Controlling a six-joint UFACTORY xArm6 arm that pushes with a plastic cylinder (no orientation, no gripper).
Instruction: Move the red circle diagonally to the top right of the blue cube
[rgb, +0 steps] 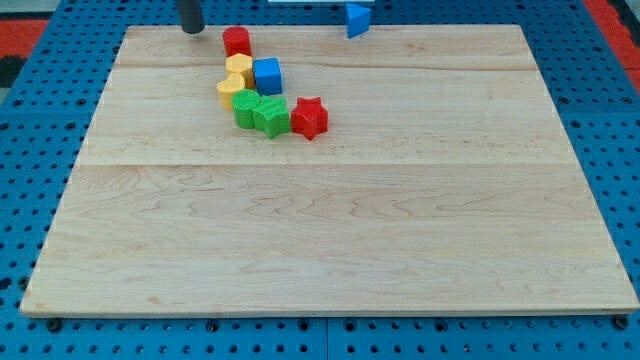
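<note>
The red circle block (236, 41) sits near the view's top, left of centre. The blue cube (267, 76) lies just below and to the right of it. My tip (190, 29) rests at the board's top edge, to the left of the red circle with a small gap between them. The rod runs up out of the view's top.
A yellow block (239, 68) touches the blue cube's left side and another yellow block lies further left and lower. Two green blocks (258, 112) and a red star (309, 118) lie below. A blue triangular block (357, 19) sits at the top edge. The wooden board (330, 240) lies on blue pegboard.
</note>
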